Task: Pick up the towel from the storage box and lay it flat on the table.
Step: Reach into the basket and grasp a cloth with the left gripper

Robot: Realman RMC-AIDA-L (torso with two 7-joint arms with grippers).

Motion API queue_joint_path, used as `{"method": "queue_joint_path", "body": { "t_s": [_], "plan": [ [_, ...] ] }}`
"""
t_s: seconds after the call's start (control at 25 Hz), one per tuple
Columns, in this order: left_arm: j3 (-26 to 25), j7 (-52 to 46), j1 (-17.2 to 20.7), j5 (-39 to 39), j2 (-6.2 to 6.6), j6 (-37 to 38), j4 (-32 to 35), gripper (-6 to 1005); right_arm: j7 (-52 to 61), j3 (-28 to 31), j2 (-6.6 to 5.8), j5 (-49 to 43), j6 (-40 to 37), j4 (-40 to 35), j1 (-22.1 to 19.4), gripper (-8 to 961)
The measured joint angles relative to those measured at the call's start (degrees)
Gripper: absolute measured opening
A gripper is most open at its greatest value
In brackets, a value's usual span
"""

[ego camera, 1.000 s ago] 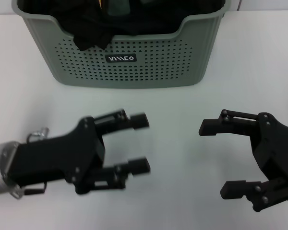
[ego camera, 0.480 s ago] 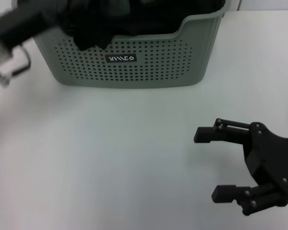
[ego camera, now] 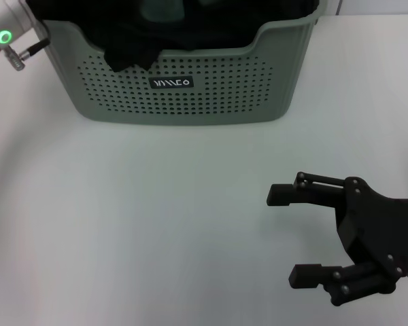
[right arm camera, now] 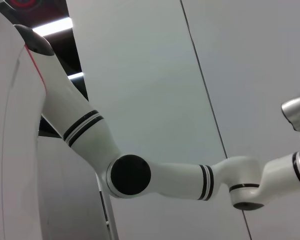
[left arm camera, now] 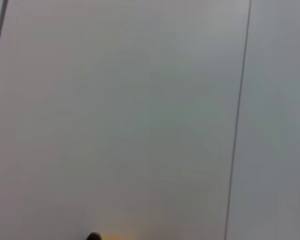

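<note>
Towel (ego camera: 162, 12) sits in the box (ego camera: 183, 81), only a dark green patch showing among black cloths (ego camera: 132, 51) heaped at the near wall. Box stands at the far edge of the tabletop (ego camera: 156, 224), label facing the robot. Left arm (ego camera: 10, 30) is at the box's far-left corner, wrist with a green light in view; left claw itself is out of sight, so its state cannot be told. Left wrist view shows only a pale panelled wall. Right claw (ego camera: 292, 234) hovers low over the near-right tabletop, fingers spread wide, nothing between them, well apart from the box. Step in hand looks like the reach into the box, towel not yet lifted. Next move calls for pinching the green cloth only, not the black ones, then lifting clear of the rim.
</note>
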Motion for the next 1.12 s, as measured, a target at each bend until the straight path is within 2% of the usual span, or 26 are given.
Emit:
{"method": "queue_joint_path", "body": {
  "t_s": [0.16, 0.48, 0.76, 1.12],
  "plan": [
    [3.1, 1.4, 0.4, -0.3, -0.10, -2.9, 0.0, 744, 0.0, 0.0, 0.00, 0.2, 0.1, 0.0, 0.2, 858],
    [7.8, 3.8, 2.8, -4.1, -0.12, -1.7, 0.8, 739, 0.0, 0.0, 0.00, 0.2, 0.8, 0.0, 1.0, 852],
    [8.2, 6.5, 3.4, -7.4, -0.23, -4.2, 0.1, 735, 0.0, -0.1, 0.00, 0.3, 0.8, 0.0, 1.5, 847],
    [8.7, 9.9, 3.7, -8.0, -0.31, -4.3, -0.5, 434, 0.0, -0.1, 0.00, 1.0, 0.3, 0.0, 1.0, 840]
  ]
}}
